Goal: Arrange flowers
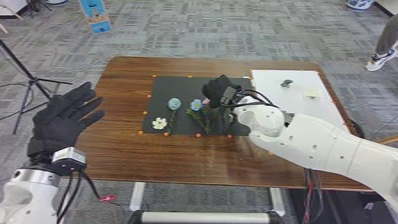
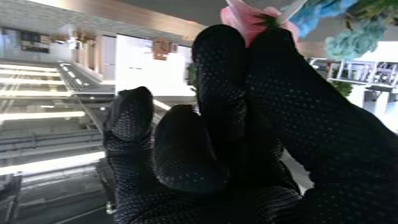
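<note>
Where fingers point(image 1: 215, 89) pinch, pink flower point(image 2: 246, 19) juts beyond tips.

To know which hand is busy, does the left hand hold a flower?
No, the left hand is open and empty, away from the black mat.

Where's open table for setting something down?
Bare wood lies left of the black mat and between it and the table's near edge, left of the right arm. The mat is crowded: white flower, blue flowers, and the right hand pinching the pink flower.
</note>
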You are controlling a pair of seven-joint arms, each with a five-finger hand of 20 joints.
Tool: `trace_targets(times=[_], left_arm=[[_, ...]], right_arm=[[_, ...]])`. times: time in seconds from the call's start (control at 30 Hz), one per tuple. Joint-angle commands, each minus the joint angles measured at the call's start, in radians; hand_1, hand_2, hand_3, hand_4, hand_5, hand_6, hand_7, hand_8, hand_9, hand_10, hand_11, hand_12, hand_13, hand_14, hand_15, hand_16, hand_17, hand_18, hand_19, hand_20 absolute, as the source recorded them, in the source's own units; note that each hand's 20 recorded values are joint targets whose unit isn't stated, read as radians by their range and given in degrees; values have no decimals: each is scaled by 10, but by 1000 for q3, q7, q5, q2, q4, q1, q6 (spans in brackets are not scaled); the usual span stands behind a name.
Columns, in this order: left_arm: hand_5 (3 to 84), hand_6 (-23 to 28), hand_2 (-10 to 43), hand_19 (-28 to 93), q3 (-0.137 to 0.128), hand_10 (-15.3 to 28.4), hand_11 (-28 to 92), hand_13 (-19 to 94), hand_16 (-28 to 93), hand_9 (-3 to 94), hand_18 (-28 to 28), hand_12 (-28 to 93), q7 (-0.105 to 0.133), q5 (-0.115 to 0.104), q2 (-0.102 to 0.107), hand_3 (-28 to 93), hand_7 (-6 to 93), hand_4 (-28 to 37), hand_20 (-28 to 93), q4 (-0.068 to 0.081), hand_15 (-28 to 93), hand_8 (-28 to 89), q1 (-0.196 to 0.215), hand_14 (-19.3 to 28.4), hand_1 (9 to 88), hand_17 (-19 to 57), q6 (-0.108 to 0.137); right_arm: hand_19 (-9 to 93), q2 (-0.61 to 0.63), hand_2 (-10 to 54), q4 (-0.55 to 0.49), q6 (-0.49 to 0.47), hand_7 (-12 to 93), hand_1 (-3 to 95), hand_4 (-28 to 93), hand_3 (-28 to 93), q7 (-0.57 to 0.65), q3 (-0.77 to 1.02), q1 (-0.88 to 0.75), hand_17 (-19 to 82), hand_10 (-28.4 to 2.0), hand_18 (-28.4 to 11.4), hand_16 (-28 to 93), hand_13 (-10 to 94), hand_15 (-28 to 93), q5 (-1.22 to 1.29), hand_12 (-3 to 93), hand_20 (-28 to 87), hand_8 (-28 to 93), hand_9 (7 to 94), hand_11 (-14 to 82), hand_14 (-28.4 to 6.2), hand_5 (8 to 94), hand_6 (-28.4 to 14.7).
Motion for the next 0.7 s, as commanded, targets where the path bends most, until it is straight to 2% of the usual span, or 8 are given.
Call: trace_targets(times=[0.03,0.27,0.47,0.53,0.6,0.63,0.7], left_arm=[[346,40,-46,439,1,116,207,217,34,266,221,182,1,-5,-7,720,200,-283,117,-3,272,-94,3,134,198,-101,6],[346,41,-45,440,2,115,207,217,34,267,221,182,-1,-5,-5,720,200,-283,116,0,273,-94,-1,134,198,-101,6],[347,41,-46,440,-3,116,209,217,33,267,221,182,-3,-5,-5,722,200,-283,116,-2,274,-94,6,134,198,-101,5],[347,41,-45,440,-5,116,208,217,33,268,221,181,-4,-5,-4,720,199,-283,117,-1,274,-94,6,134,198,-101,6],[347,42,-46,440,-4,116,209,218,32,268,221,181,-9,-5,-4,722,199,-283,116,0,275,-94,2,134,197,-101,4],[347,42,-46,440,-4,115,209,218,32,267,221,181,-14,-5,-3,722,199,-283,116,1,275,-94,1,134,197,-101,2],[347,42,-46,441,-5,115,209,218,32,267,221,181,-13,-6,-4,722,199,-283,117,-1,275,-93,4,134,198,-101,2]], right_arm=[[804,-2,-95,-2,-45,543,515,-283,811,6,0,1,325,-53,-185,361,726,901,-42,473,516,-25,806,328,-60,690,27],[799,17,-95,-24,-91,547,511,-283,810,-21,24,-22,318,-50,-184,363,720,900,-72,475,516,-22,800,321,-62,682,32],[786,45,-95,-59,-147,501,446,-283,784,-47,56,-37,302,-46,-187,369,696,897,-85,459,525,0,754,252,-66,609,37],[781,48,-95,-70,-168,444,413,-283,796,-51,88,-48,294,-55,-189,368,688,899,-81,414,529,-8,715,259,-69,592,37],[773,53,-95,-84,-184,391,358,-283,837,-65,128,-63,283,-75,-192,361,669,897,-32,306,535,-91,653,334,-74,573,35],[770,58,-95,-99,-192,386,344,-283,848,-55,148,-76,277,-80,-195,359,661,893,-40,277,537,-142,634,349,-77,559,32],[765,60,-95,-105,-169,388,329,-283,859,-36,163,-82,268,-85,-200,357,648,887,-56,258,539,-164,604,347,-79,534,26]])
